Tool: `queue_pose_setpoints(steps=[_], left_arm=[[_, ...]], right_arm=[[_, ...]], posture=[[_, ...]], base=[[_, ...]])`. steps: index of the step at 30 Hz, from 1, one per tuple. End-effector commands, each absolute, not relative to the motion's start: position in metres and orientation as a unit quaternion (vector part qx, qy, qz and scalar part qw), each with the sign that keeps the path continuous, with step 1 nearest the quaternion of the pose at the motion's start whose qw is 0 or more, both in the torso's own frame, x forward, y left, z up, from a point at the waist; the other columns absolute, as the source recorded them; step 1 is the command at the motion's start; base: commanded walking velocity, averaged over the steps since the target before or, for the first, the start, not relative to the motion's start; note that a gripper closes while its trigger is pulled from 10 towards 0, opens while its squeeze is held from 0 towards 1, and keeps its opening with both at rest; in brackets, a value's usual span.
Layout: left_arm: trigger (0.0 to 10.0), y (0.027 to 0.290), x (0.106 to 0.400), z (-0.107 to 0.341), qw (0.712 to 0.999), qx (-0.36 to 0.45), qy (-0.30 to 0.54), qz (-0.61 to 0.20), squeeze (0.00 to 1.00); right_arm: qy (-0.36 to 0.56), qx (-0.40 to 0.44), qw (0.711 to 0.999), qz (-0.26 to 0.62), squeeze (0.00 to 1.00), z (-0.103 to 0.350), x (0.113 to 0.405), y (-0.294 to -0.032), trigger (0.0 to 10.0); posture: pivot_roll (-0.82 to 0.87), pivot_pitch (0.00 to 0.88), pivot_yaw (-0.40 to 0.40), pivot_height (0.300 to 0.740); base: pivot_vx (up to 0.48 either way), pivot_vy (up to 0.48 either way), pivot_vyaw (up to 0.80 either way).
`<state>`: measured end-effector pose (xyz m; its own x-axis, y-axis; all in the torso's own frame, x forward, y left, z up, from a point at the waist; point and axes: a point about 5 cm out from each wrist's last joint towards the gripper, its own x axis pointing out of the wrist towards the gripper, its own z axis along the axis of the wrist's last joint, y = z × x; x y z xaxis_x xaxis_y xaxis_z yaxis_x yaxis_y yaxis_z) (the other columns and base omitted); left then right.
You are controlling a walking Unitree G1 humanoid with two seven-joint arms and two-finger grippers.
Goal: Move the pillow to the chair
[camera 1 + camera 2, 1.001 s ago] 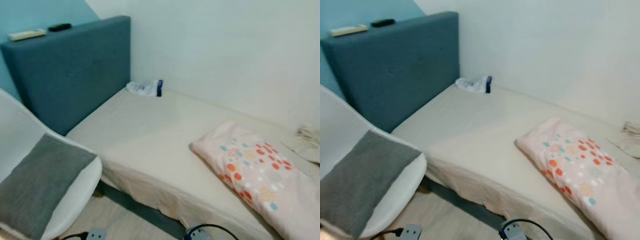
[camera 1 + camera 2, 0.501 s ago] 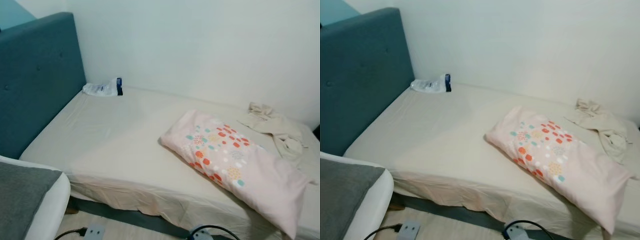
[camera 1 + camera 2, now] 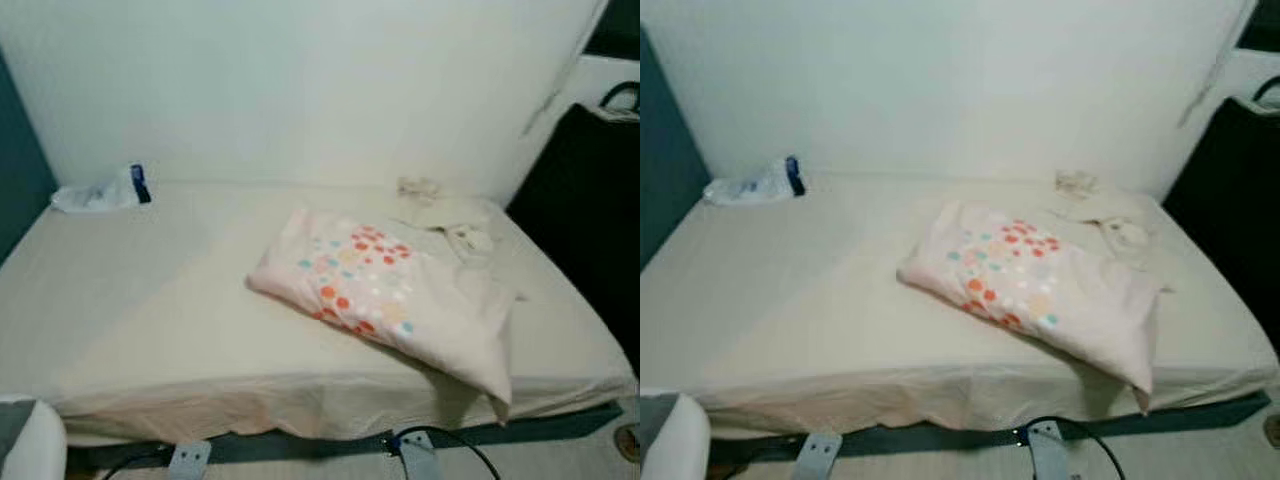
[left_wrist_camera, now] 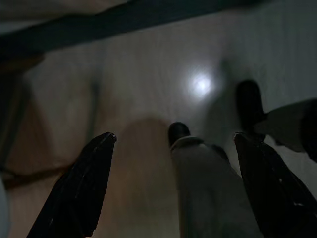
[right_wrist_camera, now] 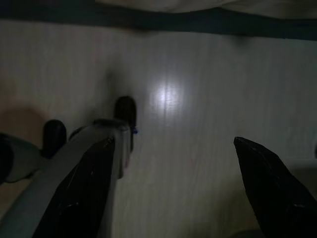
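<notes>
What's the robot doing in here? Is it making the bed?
Not quite. The robot stands facing the bed, where a pale pink pillow with coloured dots lies untouched on the sheet. Its job is to carry that pillow to the white chair, whose edge peeks in at the robot's lower left. Both arms hang low by the floor: the left gripper and the right gripper have their fingers spread open and hold nothing. A crumpled cloth lies beside the pillow, and a plastic packet lies by the wall.

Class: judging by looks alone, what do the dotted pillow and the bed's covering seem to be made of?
Pillow: soft matte woven fabric, probably cotton, pale pink with printed dots; it sags and creases. Bed sheet: thin matte beige cloth, wrinkling where it hangs over the front edge.
</notes>
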<state>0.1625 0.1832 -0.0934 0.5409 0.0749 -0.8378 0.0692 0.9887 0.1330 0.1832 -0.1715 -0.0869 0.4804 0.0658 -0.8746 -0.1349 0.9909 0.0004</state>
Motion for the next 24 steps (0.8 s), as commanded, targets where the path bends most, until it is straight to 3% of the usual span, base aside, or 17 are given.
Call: queue_pose_setpoints(steps=[1,9,20,24], left_arm=[[10.0,0.1836,0.1596,-0.0947,0.872,0.072,0.485,0.001,0.00],[10.0,0.1816,0.1596,-0.0949,0.872,0.068,0.485,-0.004,0.00],[10.0,0.1803,0.1615,-0.0941,0.874,0.071,0.480,-0.014,0.00],[10.0,0.1804,0.1620,-0.0939,0.874,0.070,0.480,-0.014,0.00]], right_arm=[[0.507,-0.027,0.859,0.059,0.00,-0.0882,0.1808,-0.1694,10.0],[0.504,-0.030,0.861,0.059,0.00,-0.0871,0.1829,-0.1699,10.0],[0.499,-0.032,0.864,0.064,0.00,-0.0859,0.1854,-0.1689,10.0],[0.498,-0.032,0.864,0.063,0.00,-0.0855,0.1862,-0.1688,10.0]], posture=[[0.12,0.000,-0.082,0.740],[0.12,0.000,-0.081,0.740],[0.12,0.000,-0.081,0.740],[0.12,0.000,-0.080,0.740]], base=[[0.000,0.000,-0.76],[0.000,0.000,-0.72],[0.000,0.000,0.00],[0.257,0.000,0.00]])
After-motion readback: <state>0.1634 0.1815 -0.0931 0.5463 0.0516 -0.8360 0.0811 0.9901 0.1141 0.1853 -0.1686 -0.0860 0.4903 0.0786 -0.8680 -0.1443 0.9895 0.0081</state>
